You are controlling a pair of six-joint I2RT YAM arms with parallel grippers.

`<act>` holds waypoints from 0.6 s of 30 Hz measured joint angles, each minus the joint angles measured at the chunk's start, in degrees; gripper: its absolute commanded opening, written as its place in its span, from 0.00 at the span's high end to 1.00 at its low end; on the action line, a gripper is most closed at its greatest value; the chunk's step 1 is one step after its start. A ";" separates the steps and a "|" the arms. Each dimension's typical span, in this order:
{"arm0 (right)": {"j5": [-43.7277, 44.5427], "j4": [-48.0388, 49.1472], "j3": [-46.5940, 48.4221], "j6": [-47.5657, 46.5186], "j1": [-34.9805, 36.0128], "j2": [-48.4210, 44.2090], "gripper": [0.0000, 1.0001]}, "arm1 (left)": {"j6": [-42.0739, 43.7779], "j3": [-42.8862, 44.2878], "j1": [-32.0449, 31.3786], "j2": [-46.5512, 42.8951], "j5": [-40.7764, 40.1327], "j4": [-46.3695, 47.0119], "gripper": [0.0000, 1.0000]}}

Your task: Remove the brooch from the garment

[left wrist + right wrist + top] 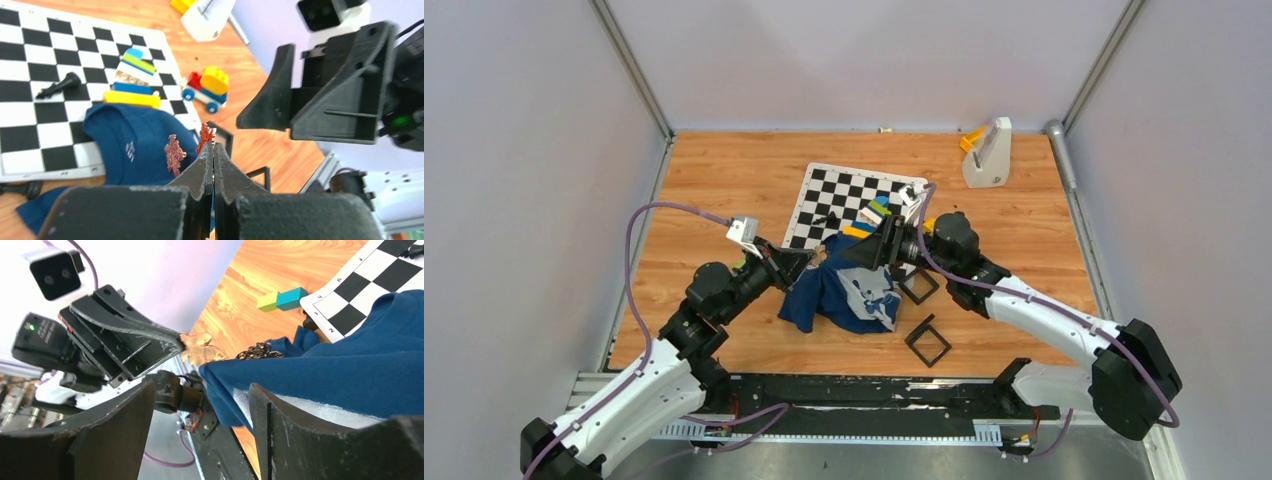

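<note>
Left hand (212,150): pinched shut, only the tips on the brooch (206,133).
Brooch: at the raised shirt (135,145) fold's edge; tiny, light, stiff, probably brittle, so I'd grip it gently.
Shirt: soft, would drag along.
Right hand (200,390): open, short of the fold.

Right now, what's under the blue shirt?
The shirt lies partly on the checkered mat and partly on the wooden table. Anything else beneath it is hidden by cloth.
</note>
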 measured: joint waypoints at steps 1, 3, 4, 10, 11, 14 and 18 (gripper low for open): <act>-0.28 0.37 0.00 1.22 -0.59 -0.09 0.31 | -1.01 -0.07 0.00 0.15 -0.11 1.44 1.00; -0.72 1.11 0.00 3.56 -1.66 0.00 0.32 | -3.45 -0.28 0.11 0.68 -0.09 4.98 1.00; -1.14 1.62 0.00 4.96 -2.27 0.17 0.33 | -4.92 -0.48 0.24 1.03 -0.07 6.86 1.00; -4.68 7.67 -0.02 10.88 -4.07 3.34 0.37 | -13.90 -1.95 1.14 5.07 1.46 17.90 1.00; -5.38 8.81 -0.02 11.41 -4.07 3.93 0.38 | -15.32 -2.12 1.18 5.79 1.92 19.39 1.00; -7.78 12.22 -0.02 13.29 -4.07 5.49 0.40 | -18.93 -2.82 1.18 7.32 3.21 23.52 1.00; -10.36 16.04 -0.02 15.56 -4.07 6.64 0.41 | -22.80 -3.37 1.20 8.39 4.35 28.59 1.00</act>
